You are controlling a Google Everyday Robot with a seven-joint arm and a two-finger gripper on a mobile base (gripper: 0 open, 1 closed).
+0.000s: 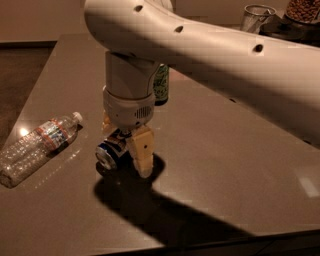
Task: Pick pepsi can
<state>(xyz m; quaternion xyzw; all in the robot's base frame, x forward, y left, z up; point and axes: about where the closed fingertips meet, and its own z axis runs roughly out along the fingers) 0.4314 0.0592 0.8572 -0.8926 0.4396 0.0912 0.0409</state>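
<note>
The pepsi can (pixel 109 153), blue with a silver end, lies on its side on the dark table (pixel 225 165). My gripper (pixel 125 150) hangs straight down over it from the big white arm. Its jaws are open and stand on either side of the can: the near yellowish finger (pixel 141 151) is on the can's right, and the other finger (pixel 106 123) is behind it on the left. The fingertips reach almost down to the table top. Most of the can's body is hidden by the wrist and the near finger.
A clear plastic bottle (pixel 37 144) lies on its side at the left. A green can (pixel 161 85) stands behind the wrist. A glass cup (pixel 257 17) and a bowl of nuts (pixel 303 10) stand at the far right. The table's front edge runs along the bottom.
</note>
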